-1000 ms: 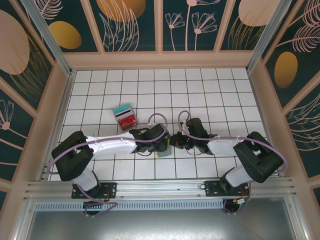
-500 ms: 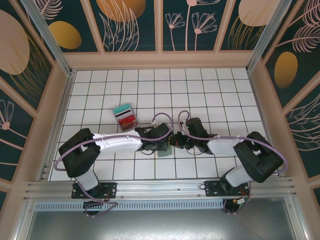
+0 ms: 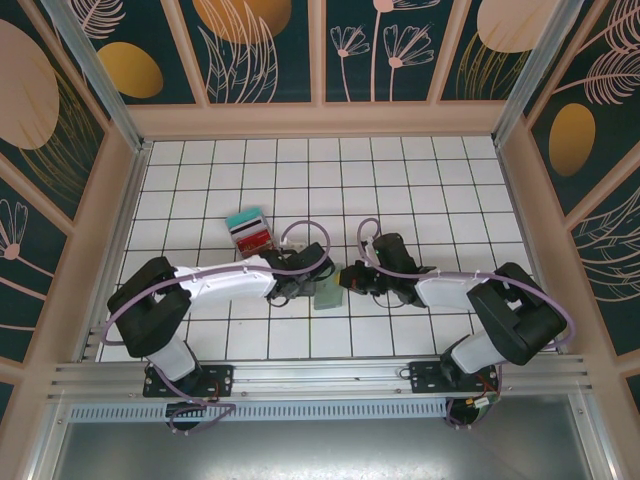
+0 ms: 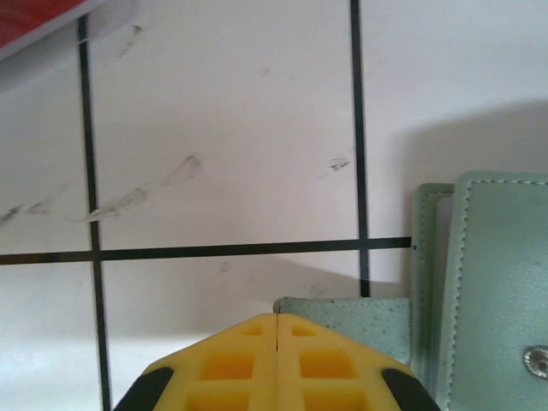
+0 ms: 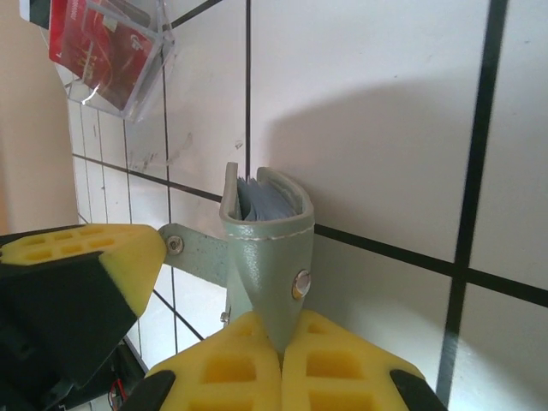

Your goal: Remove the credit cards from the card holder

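Observation:
The grey-green card holder (image 3: 328,295) stands on edge between my two grippers, on the tiled floor. My right gripper (image 5: 282,330) is shut on its lower edge (image 5: 265,265). Blue-grey layers (image 5: 261,201) show inside its open top. A strap with a snap (image 5: 197,253) runs sideways from the holder to my left gripper (image 4: 278,315). That gripper is shut, with the strap's end (image 4: 351,312) at its tips. A clear plastic box with something teal and red in it stands on the floor, up and left of the left gripper (image 3: 312,284).
White tiles with black lines cover the floor (image 3: 400,180). Wooden walls with dark painted panels close it in at the back (image 3: 320,118) and both sides. A metal rail (image 3: 320,375) runs along the near edge by the arm bases.
My left gripper has shut and drawn back to the left, so more of the card holder shows in the top view. The right arm has stayed put.

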Available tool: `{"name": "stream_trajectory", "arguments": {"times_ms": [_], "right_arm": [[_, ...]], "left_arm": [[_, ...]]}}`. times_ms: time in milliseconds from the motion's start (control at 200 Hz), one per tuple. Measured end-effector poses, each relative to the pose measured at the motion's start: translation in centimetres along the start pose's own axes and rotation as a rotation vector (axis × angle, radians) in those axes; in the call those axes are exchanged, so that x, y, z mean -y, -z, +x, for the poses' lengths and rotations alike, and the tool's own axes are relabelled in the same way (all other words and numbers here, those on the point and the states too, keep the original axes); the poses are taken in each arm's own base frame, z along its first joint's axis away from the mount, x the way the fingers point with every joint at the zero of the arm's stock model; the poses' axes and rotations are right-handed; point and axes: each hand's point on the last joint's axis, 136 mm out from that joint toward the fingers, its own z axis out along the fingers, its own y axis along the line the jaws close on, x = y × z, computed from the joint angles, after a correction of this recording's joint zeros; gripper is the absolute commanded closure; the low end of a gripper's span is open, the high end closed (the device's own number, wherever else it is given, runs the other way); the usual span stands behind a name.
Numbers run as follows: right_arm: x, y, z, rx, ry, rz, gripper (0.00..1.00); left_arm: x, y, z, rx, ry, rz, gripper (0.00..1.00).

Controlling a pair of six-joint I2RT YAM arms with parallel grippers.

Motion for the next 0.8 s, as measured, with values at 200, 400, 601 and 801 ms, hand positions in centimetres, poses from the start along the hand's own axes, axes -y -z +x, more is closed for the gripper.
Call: {"name": "stream_trajectory", "arguments": {"times_ms": [200, 400, 601, 801], "right_arm": [[0.5, 0.0, 0.3, -0.012, -0.006, 0.017, 0.36], [0.5, 0.1, 0.0, -0.012, 0.007, 0.043, 0.29], [-0.8, 0.4, -0.9, 0.009, 0.035, 0.028, 0.22], [-0.7, 0.5, -0.8, 0.006, 0.039, 0.031, 0.33]], "left_arm": [[0.8, 1.3, -1.0, 0.026, -0.005, 0.037, 1.0], [3.0, 5.4, -3.4, 0.112, 0.017, 0.21, 1.0], [4.7, 7.5, -4.5, 0.146, 0.021, 0.328, 1.0], [5.1, 7.6, -4.6, 0.147, 0.022, 0.348, 1.0]]}}
